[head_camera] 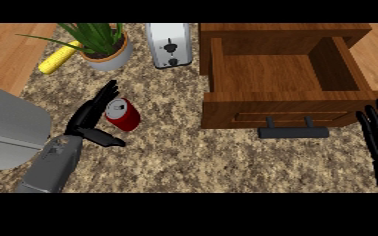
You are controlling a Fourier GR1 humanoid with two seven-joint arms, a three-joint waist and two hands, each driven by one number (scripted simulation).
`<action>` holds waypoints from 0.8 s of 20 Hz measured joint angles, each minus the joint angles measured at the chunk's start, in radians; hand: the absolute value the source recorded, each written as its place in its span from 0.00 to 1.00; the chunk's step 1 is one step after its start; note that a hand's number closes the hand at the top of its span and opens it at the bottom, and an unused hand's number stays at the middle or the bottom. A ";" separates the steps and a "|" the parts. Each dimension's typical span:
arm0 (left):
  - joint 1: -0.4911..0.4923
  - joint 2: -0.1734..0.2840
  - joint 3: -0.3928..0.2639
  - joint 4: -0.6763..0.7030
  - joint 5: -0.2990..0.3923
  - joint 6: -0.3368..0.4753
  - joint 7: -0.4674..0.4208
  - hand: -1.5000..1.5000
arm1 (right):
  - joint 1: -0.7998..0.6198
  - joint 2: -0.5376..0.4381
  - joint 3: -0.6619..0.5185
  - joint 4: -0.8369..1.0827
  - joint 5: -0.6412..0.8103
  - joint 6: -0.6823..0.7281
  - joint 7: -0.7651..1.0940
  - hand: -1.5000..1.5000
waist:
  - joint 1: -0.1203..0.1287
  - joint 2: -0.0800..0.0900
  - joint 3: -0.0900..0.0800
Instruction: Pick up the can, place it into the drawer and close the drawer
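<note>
A red can (pixel 123 114) with a silver top stands upright on the speckled counter, left of the drawer. My left hand (pixel 90 116) lies right beside it on its left, fingers straight along its far side and thumb stretched below it, not closed round it. The wooden drawer (pixel 284 75) stands pulled out and bare inside, with a black handle (pixel 293 131) on its front. Only the fingertips of my right hand (pixel 370 130) show at the right edge, straight and still.
A potted green plant (pixel 103 45) and a yellow corn cob (pixel 60 57) stand at the back left. A white toaster (pixel 169 45) sits behind the can. A grey rounded object (pixel 18 127) fills the left edge.
</note>
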 measured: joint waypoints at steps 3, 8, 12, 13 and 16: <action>-0.013 0.004 -0.001 0.008 -0.001 -0.008 0.004 0.00 | 0.017 0.009 0.012 -0.027 0.004 -0.006 0.008 0.00 | 0.001 -0.001 0.000; -0.049 -0.013 0.005 0.080 -0.012 0.020 -0.036 0.00 | 0.047 0.013 0.022 -0.037 0.007 0.005 -0.013 0.00 | -0.005 0.001 0.000; -0.074 -0.022 0.007 0.106 -0.015 0.028 -0.034 0.00 | 0.022 0.002 0.007 -0.036 -0.002 0.002 0.008 0.00 | -0.005 0.002 0.000; -0.076 -0.022 0.006 0.114 -0.018 0.027 -0.040 0.00 | 0.023 0.003 0.007 -0.038 -0.006 0.005 0.011 0.00 | -0.005 0.002 0.000; -0.099 -0.041 0.002 0.109 -0.018 0.028 -0.018 0.00 | 0.034 0.011 0.017 -0.041 -0.004 0.007 0.008 0.00 | -0.004 0.001 0.000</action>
